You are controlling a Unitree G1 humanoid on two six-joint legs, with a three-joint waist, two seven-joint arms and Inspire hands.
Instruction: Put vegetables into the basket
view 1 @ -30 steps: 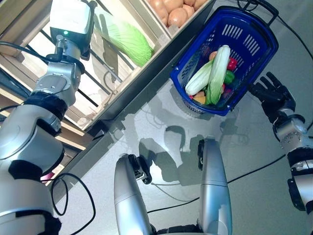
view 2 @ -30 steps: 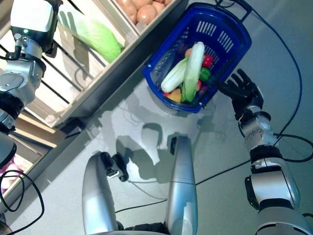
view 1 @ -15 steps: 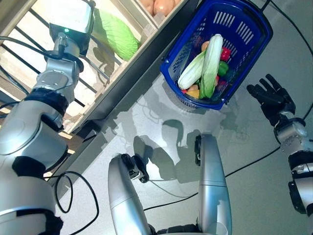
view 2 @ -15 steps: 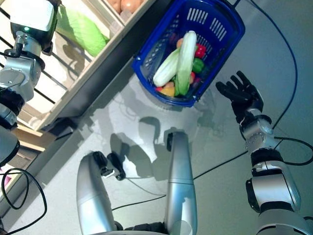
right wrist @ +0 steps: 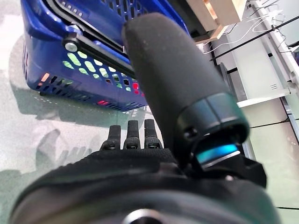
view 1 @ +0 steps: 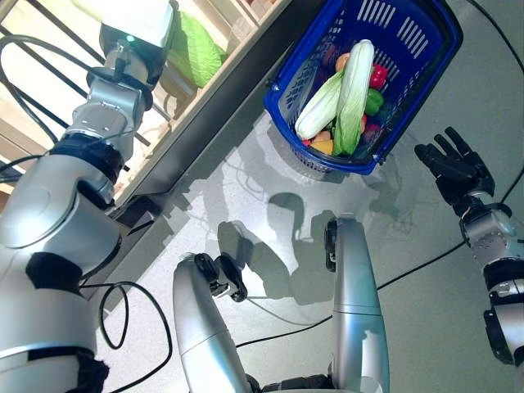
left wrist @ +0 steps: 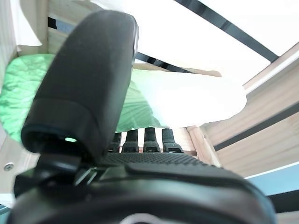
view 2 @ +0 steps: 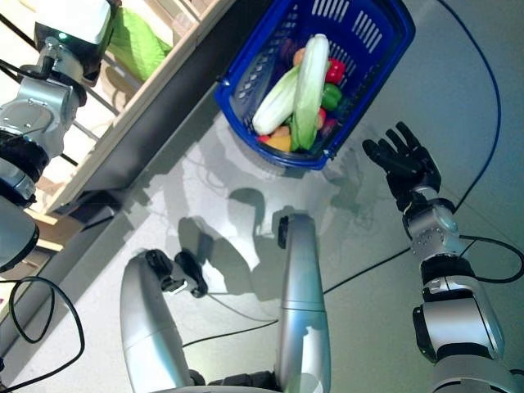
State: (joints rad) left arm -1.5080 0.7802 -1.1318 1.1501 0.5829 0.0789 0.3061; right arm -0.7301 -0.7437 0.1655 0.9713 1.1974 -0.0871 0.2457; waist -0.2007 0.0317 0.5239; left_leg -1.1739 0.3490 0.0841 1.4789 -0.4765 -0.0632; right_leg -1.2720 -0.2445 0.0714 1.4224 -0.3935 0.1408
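The blue basket (view 1: pixel 344 166) stands on the grey floor beside the stand; its wall also shows in the right wrist view (right wrist: pixel 46 65). In it lie two long pale green cabbages (view 1: pixel 354 90), a red vegetable (view 1: pixel 378 76), a green pepper (view 1: pixel 373 101) and smaller orange pieces. My right hand (view 1: pixel 454 168) is to the right of the basket, apart from its rim, with straight fingers and nothing in it. My left arm reaches up into the stand. My left hand (left wrist: pixel 154 161) has straight fingers right beside a green leafy cabbage (view 1: pixel 196 53) on a shelf.
The wooden stand (view 1: pixel 205 115), with slatted shelves and a dark base rail, runs diagonally along the upper left, close to the basket's left side. Pale furniture (right wrist: pixel 261 93) stands beyond the basket. Open grey floor lies between the basket and my right hand.
The whole picture has shifted as the camera moved. My left arm has come closer to the green cabbage on the stand. My right hand is a little further from the basket's rim.
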